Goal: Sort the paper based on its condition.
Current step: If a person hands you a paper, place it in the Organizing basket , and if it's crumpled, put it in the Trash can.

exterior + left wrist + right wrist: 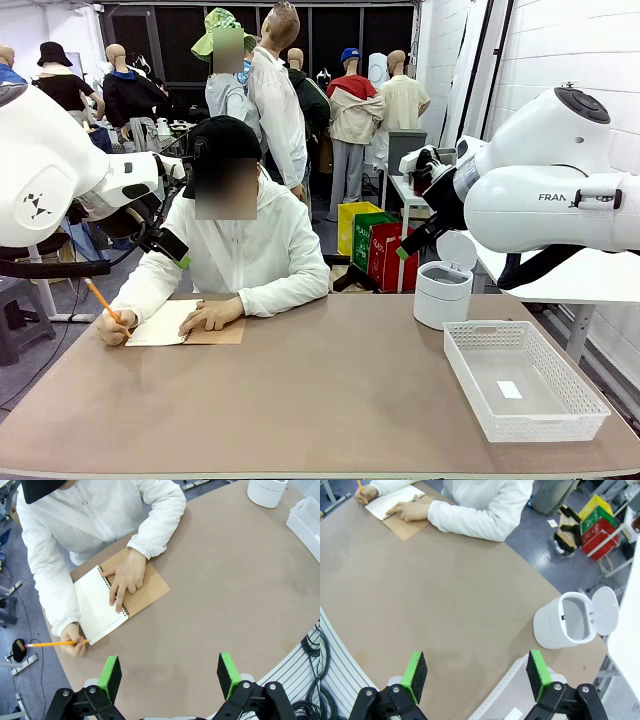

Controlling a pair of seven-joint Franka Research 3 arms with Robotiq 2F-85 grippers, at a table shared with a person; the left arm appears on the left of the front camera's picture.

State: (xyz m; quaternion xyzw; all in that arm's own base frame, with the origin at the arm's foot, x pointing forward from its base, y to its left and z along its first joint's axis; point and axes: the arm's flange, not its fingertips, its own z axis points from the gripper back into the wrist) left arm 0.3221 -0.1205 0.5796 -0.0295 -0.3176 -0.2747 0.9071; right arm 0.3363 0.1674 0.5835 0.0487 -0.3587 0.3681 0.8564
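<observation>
A person at the far side writes with an orange pencil (100, 298) on the white page (165, 323) of an open spiral notebook; its brown cover (147, 587) lies under their other hand. Loose paper is in the white mesh basket. My left gripper (170, 672) hangs open high above the table's left side, with nothing between its green pads. In the front view the left gripper (172, 248) is beside the person's shoulder. My right gripper (477, 672) is open and empty too, raised at the right gripper (412, 243) near the white bin.
A white lidded bin (442, 290) stands open at the back right, seen from above as the bin (565, 622). A white mesh basket (468, 385) sits at the front right with a small white slip (509, 389) inside. The brown table (320, 400) spreads between them.
</observation>
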